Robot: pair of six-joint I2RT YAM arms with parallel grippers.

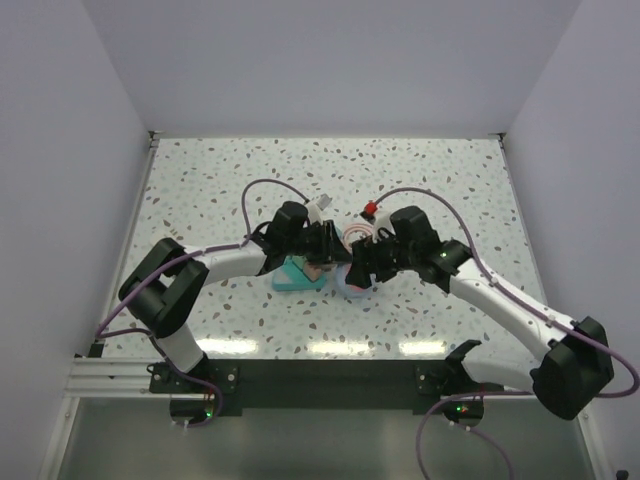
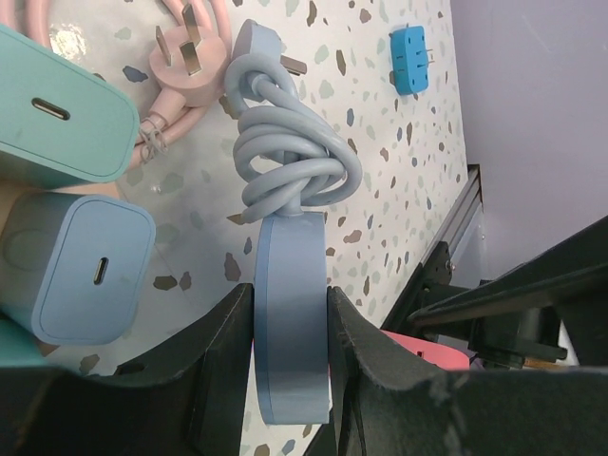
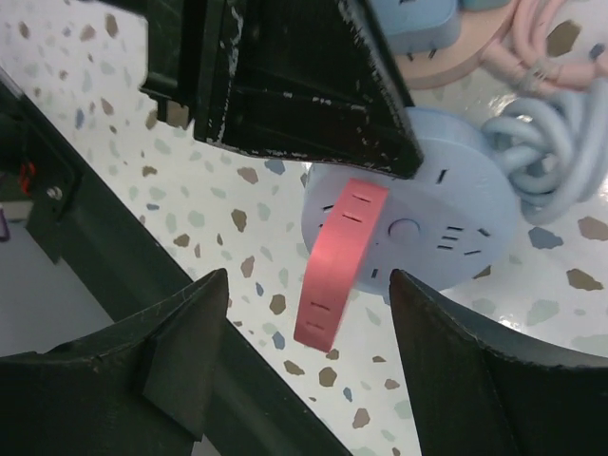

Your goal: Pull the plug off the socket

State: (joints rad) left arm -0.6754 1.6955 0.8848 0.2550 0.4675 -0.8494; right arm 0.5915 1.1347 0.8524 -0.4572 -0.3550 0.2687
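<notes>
A round pale-blue socket [image 3: 446, 209] is held above the speckled table, and a flat pink plug [image 3: 332, 266] sticks out of its face. My left gripper [image 2: 290, 351] is shut on the socket's rim [image 2: 290, 266], which shows edge-on between the black fingers. The socket's blue cable [image 2: 294, 157] is coiled beside it. My right gripper [image 3: 309, 328] is open, its fingers [image 3: 180, 351] on either side of the pink plug without touching it. In the top view both grippers meet over the socket [image 1: 353, 283] at the table's middle.
A teal charger [image 2: 57, 119], a blue charger [image 2: 90, 271] and a pink three-pin plug [image 2: 190, 62] lie close to the socket. A small blue adaptor [image 2: 410, 59] lies apart. A red piece [image 1: 369, 209] and a white connector [image 1: 322, 205] sit behind the grippers.
</notes>
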